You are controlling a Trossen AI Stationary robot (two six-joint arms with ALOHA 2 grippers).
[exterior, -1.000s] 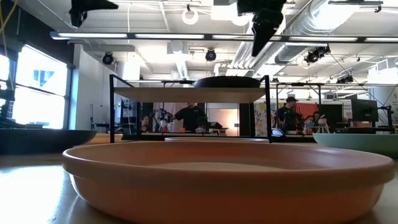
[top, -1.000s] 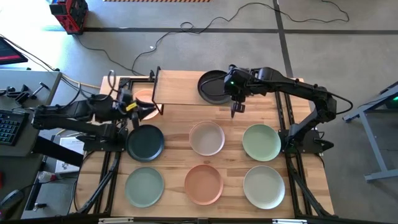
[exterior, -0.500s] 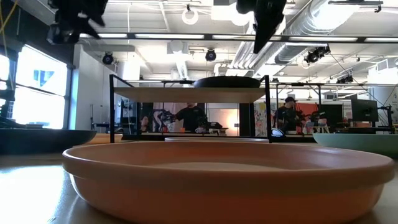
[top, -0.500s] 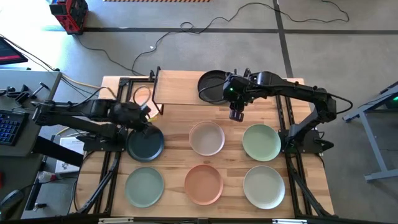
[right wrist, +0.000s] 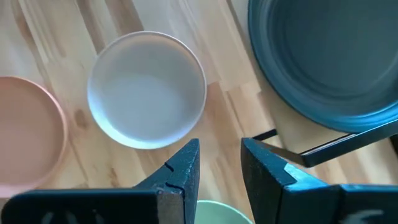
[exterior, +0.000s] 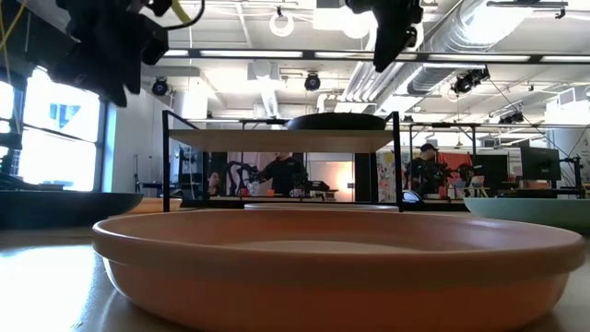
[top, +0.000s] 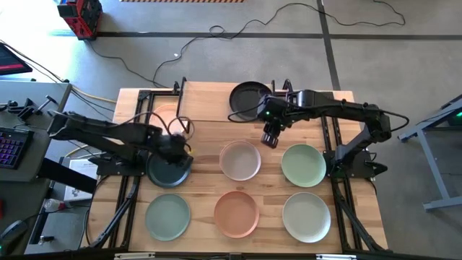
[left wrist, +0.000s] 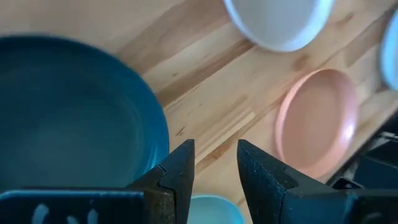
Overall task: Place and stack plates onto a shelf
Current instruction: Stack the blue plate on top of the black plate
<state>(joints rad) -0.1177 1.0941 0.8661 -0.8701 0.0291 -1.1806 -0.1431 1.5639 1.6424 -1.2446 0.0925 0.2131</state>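
Left hand (top: 179, 146) (fingers parted) over teal plate's (top: 167, 169) rim.

The left arm reaches in from the left edge of the high view toward the centre-left, its left gripper (top: 175, 146) pointing down, fingers (left wrist: 176, 177) parted by a narrow gap with nothing between them. The right arm stretches from the right side, elbow bent, to upper centre; the right gripper (top: 270, 137) hangs downward, fingers (right wrist: 184, 171) apparently slightly apart and empty.

Red machine (top: 79, 16), floor cables (top: 238, 29), keyboard (top: 10, 148).
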